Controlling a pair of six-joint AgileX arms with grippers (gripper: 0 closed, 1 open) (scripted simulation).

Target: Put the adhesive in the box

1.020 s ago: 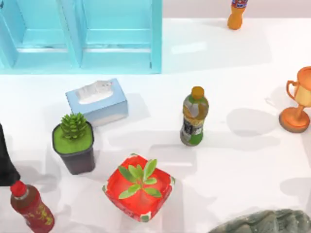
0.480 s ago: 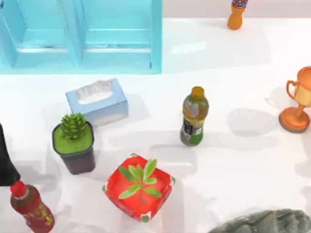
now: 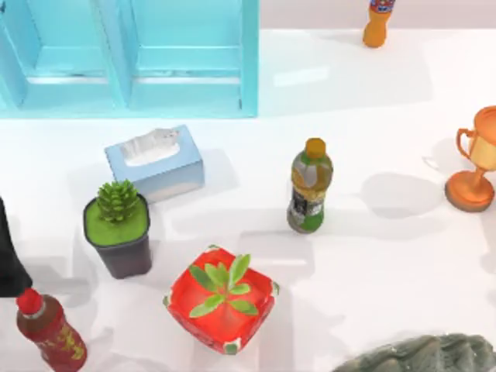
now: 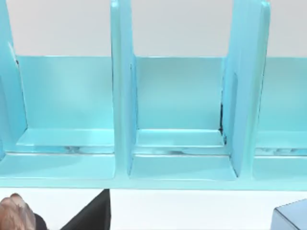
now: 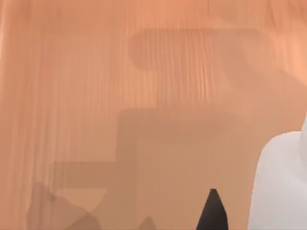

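Note:
The adhesive is partly in view at the right wrist view's right edge. The box [image 3: 186, 97] is a turquoise open case with upright dividers at the table's back left. The left wrist view looks straight into its compartments [image 4: 180, 143]. My left arm [image 3: 8, 260] is a dark shape at the table's left edge, in front of the box and well short of it. A dark part of my left gripper [image 4: 91, 218] pokes into the left wrist view. In the right wrist view, a dark tip of my right gripper [image 5: 213, 213] hangs over an orange wooden surface beside the adhesive, a white bottle [image 5: 283, 187].
A light blue tissue box [image 3: 155, 163], a succulent in a dark pot [image 3: 118, 229] and a red pot plant [image 3: 221, 298] stand left of centre. A green drink bottle [image 3: 310, 186] stands mid-table, an orange bottle [image 3: 378, 19] at the back, a trophy [image 3: 474, 159] right, a red bottle [image 3: 48, 329] front left, a grey rock [image 3: 422, 355] in front.
A faint shadow near the table's right edge has slid further right and almost off the top view. Nothing on the table has moved.

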